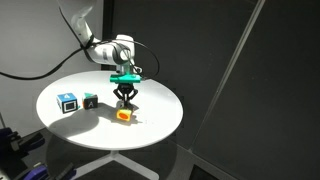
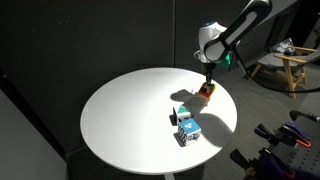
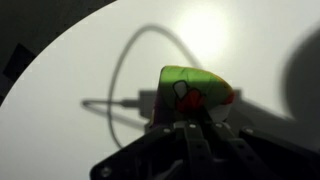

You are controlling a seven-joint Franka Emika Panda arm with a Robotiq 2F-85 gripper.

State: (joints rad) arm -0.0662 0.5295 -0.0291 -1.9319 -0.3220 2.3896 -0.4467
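Note:
A small multicoloured block is held above the round white table (image 1: 60,125). It looks orange and yellow in both exterior views (image 1: 124,116) (image 2: 205,92), and green and red in the wrist view (image 3: 195,88). My gripper (image 1: 125,99) (image 2: 208,80) holds the block in the air, well above the table. In the wrist view the fingers (image 3: 190,128) meet in the middle, closed on the block, holding it between them. The table also shows in an exterior view (image 2: 120,110).
A blue cube with a white face (image 1: 68,102) (image 2: 187,130) and a small dark block (image 1: 91,100) (image 2: 176,118) sit beside each other on the table, away from the gripper. Dark wall panels stand on some sides of the table. A cable's shadow loops across the tabletop (image 3: 125,70).

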